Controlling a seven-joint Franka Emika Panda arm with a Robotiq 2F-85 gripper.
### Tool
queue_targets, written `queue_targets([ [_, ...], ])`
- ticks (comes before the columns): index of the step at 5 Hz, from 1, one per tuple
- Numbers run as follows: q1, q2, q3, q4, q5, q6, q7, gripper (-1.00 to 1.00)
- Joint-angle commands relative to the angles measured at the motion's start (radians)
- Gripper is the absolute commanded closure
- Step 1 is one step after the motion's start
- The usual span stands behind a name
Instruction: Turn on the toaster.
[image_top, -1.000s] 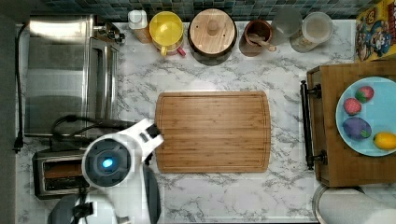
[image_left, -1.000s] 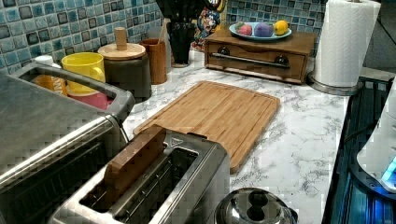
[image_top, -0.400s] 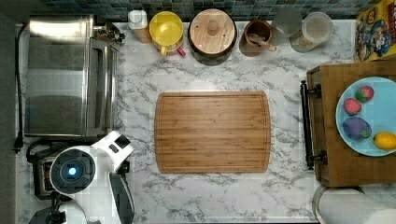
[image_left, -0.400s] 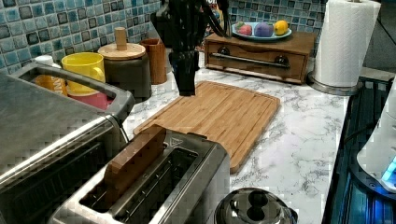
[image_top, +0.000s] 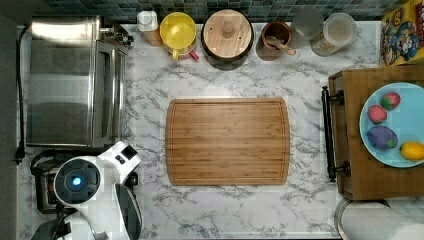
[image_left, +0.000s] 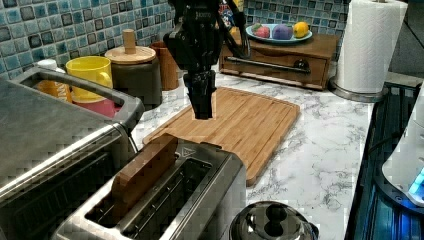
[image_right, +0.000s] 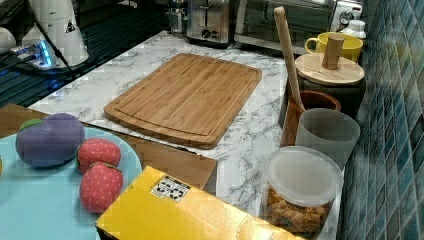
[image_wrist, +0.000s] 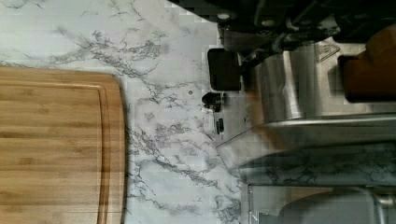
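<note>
The gripper (image_left: 202, 102), fingers drawn narrow and holding nothing, is hung above the lever (image_wrist: 224, 69) end of the toaster (image_left: 165, 200), presumably so the lever can be pressed down. The toaster is set beside the toaster oven (image_top: 75, 82), near the cutting board (image_top: 227, 141) on a marble counter (image_top: 240, 210) backed by blue tile.
</note>
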Motion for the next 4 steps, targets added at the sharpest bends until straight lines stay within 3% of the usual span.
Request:
queue_targets([
  [1,-0.013,0.052,-0.001,-0.081,-0.013,0.064,-0.036,1.0],
  [2,0.004,0.03,-0.025,-0.091,0.091,0.091,-0.144,1.0],
  [4,-0.001,0.031,-0.024,-0.075,0.134,0.089,-0.182,1.0],
])
